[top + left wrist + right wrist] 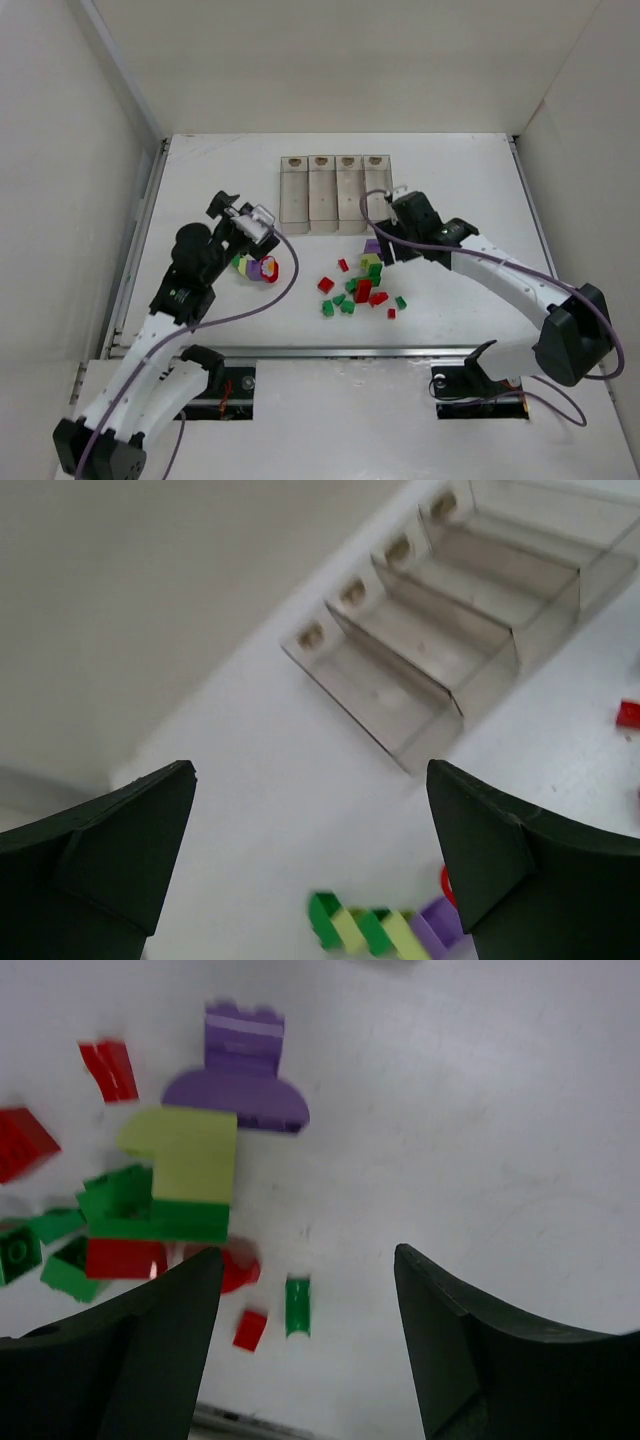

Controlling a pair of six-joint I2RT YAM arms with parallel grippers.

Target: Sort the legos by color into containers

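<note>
Beyond the legos [360, 285], containers [322, 200] stretch lengthwise front to back

No legible text or markings

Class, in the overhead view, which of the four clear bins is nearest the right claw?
The rightmost bin, at the row's right end; the right claw hangs by its near end.

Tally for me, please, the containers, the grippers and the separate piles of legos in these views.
Containers: 4
Grippers: 2, the left gripper and the right gripper
Piles of legos: 2, the small pile at left and the large pile mid-table
Total: 8
</note>
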